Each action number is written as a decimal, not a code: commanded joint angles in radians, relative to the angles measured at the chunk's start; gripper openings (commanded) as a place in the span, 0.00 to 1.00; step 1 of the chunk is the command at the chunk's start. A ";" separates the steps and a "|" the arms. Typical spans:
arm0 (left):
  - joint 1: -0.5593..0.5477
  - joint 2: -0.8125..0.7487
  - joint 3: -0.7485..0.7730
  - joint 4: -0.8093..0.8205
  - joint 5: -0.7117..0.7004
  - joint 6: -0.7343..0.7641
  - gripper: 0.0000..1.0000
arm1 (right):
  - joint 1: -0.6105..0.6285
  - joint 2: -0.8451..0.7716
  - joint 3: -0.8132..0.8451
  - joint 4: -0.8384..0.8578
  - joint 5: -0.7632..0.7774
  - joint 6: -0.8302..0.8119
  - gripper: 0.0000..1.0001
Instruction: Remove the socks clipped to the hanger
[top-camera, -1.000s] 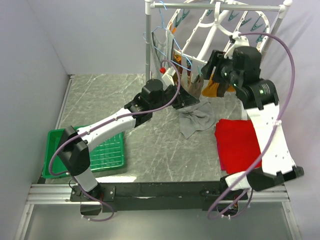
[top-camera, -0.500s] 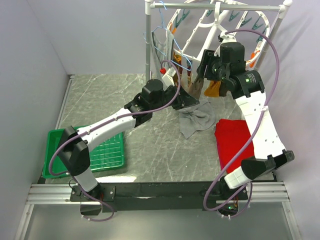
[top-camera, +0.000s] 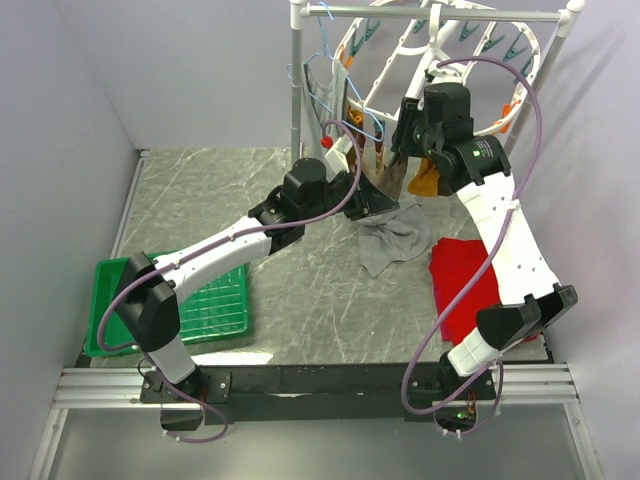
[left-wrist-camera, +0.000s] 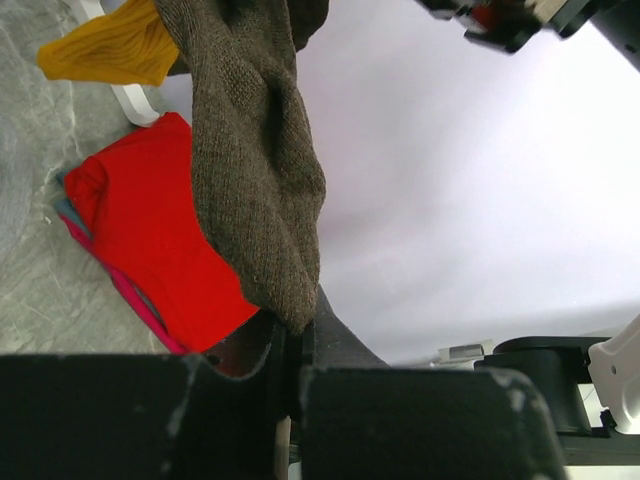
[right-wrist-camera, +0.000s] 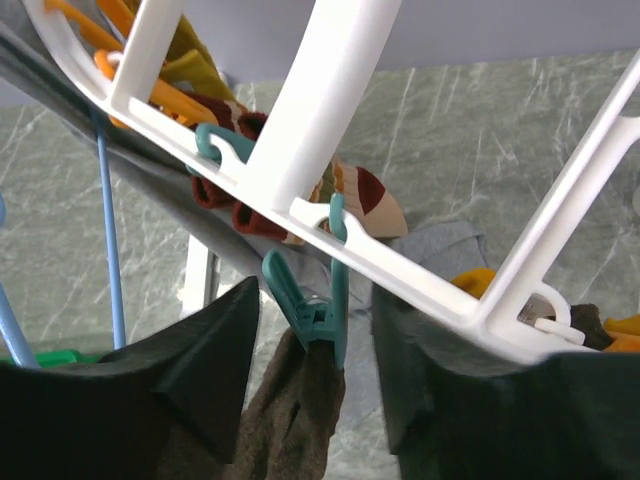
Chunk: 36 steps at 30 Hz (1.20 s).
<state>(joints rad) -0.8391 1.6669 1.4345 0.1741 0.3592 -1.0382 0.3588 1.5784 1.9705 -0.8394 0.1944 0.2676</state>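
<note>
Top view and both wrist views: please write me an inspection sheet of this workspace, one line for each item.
Surface: grey marbled table top, no spill seen.
Job's things: white round plastic peg hanger on the rack; brown knitted sock hanging from a teal plastic clip; mustard sock beside it.
Clutter: red cloth, grey garment, green mesh tray, thin blue wire hanger.
Grippers: left tool shut on the brown knitted sock's lower end; right tool open, one finger on either side of the teal plastic clip.
Cables: purple cables loop along both arms; the right one crosses the hanger rim in the top view, contact unclear.
Surroundings: white tube rack, plain pale walls.
</note>
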 joint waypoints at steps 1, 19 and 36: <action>0.001 -0.045 0.009 0.010 0.027 0.000 0.01 | 0.011 -0.004 -0.010 0.074 0.060 -0.007 0.50; 0.012 -0.232 -0.170 -0.233 -0.044 0.142 0.01 | 0.012 -0.012 -0.018 0.051 0.071 0.002 0.00; 0.170 -0.921 -0.526 -1.016 -0.763 -0.123 0.09 | 0.016 -0.060 -0.073 0.079 0.016 0.036 0.00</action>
<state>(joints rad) -0.7021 0.8253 0.9745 -0.7174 -0.2699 -1.0653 0.3641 1.5696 1.9209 -0.7731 0.2352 0.2924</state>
